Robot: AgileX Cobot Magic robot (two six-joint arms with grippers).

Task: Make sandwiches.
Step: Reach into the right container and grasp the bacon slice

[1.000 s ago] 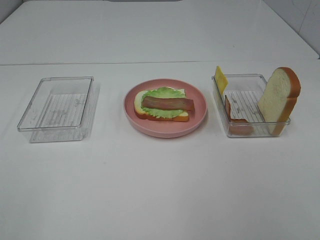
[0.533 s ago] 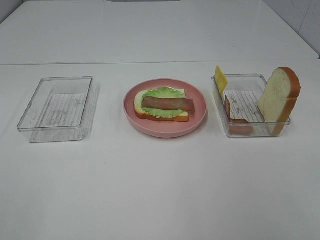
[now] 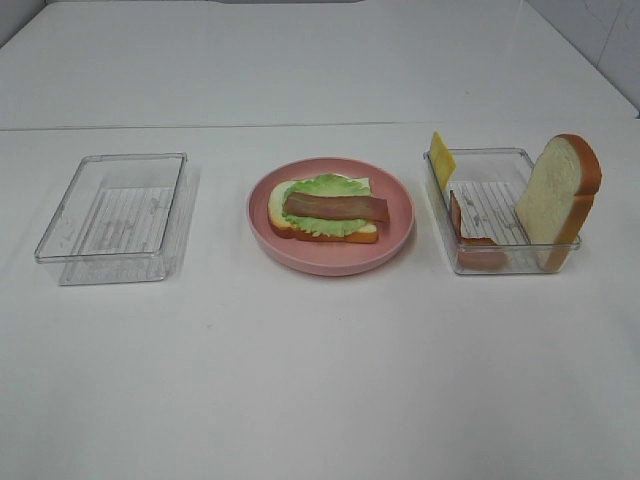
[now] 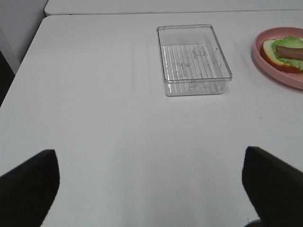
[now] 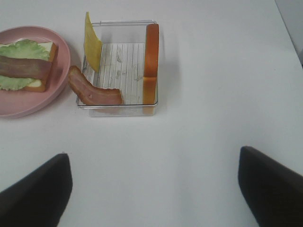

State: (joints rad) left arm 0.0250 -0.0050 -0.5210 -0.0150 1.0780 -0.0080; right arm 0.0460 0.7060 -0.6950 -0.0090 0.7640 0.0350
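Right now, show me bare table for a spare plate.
The wide front strip of table before the pink plate and both trays is bare; the left tray is empty. Narrow gaps flank the plate. The right tray is crowded: bread slice, cheese, bacon.

Looks like a robotics lab or test bench rather than a lived-in kitchen. Shows a plain white counter (image 3: 320, 380) butted against a second white slab (image 3: 300, 60) behind, with pale tiles (image 3: 625, 45) past 1 far corner. Holds staged props in 1 tidy row: 2 clear plastic trays, left tray (image 3: 110, 268) and right tray (image 3: 480, 152), flanking 1 pink plate (image 3: 330, 263). Uses toy food, an open-faced sandwich (image 3: 325, 208) and an upright bread slice (image 3: 560, 195), not real groceries.
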